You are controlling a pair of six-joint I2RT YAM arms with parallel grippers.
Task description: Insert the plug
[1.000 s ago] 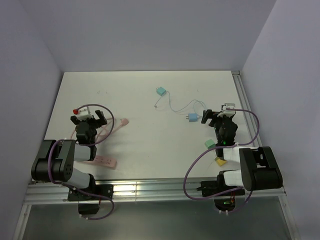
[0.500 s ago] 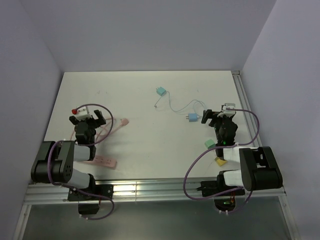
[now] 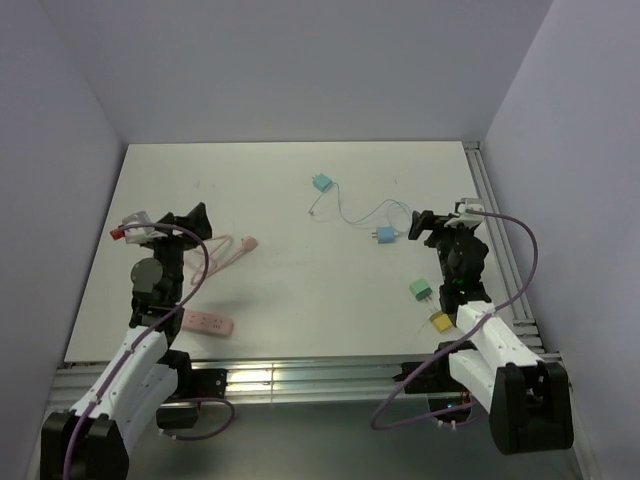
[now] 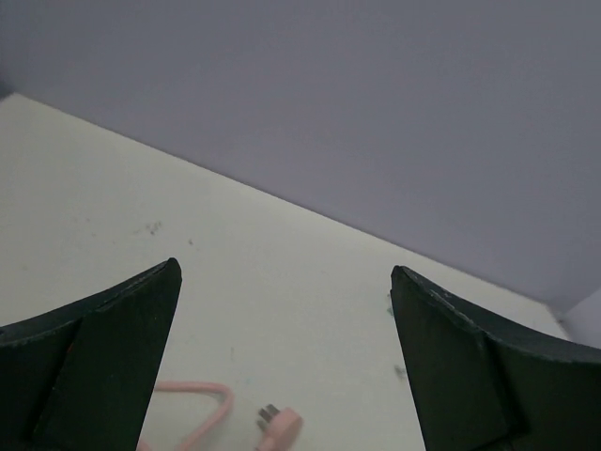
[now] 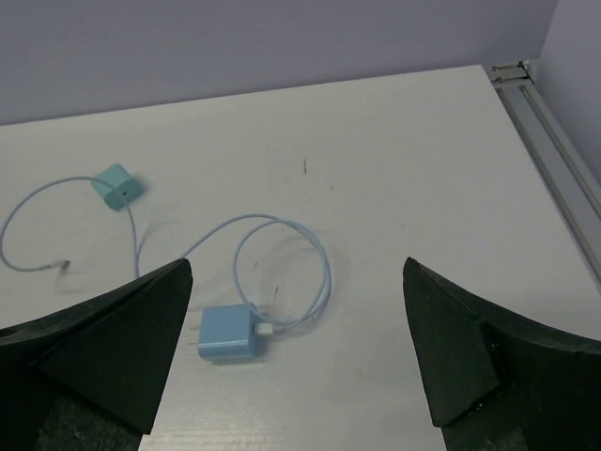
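Observation:
A pink plug (image 3: 247, 243) on a pink cord (image 3: 215, 250) lies on the white table, and the cord runs to a pink power strip (image 3: 205, 322) near the front left edge. My left gripper (image 3: 181, 222) is open and empty, just left of the plug. In the left wrist view the gripper (image 4: 285, 272) is wide open, with the plug (image 4: 280, 425) low between the fingers and its prongs pointing up-left. My right gripper (image 3: 440, 225) is open and empty, just right of a blue charger (image 3: 384, 235). In the right wrist view the gripper (image 5: 297, 268) has that charger (image 5: 225, 334) near its left finger.
The blue charger's thin light-blue cable (image 5: 282, 272) passes a teal adapter and ends in a loose connector. A green plug (image 3: 420, 289) and a yellow plug (image 3: 439, 321) lie beside the right arm. A metal rail (image 3: 492, 215) runs along the table's right edge. Walls enclose three sides.
Both arms have unfolded from their bases. The left gripper has risen and swung a little left and back. The right gripper has lifted slightly. Nothing on the table has moved.

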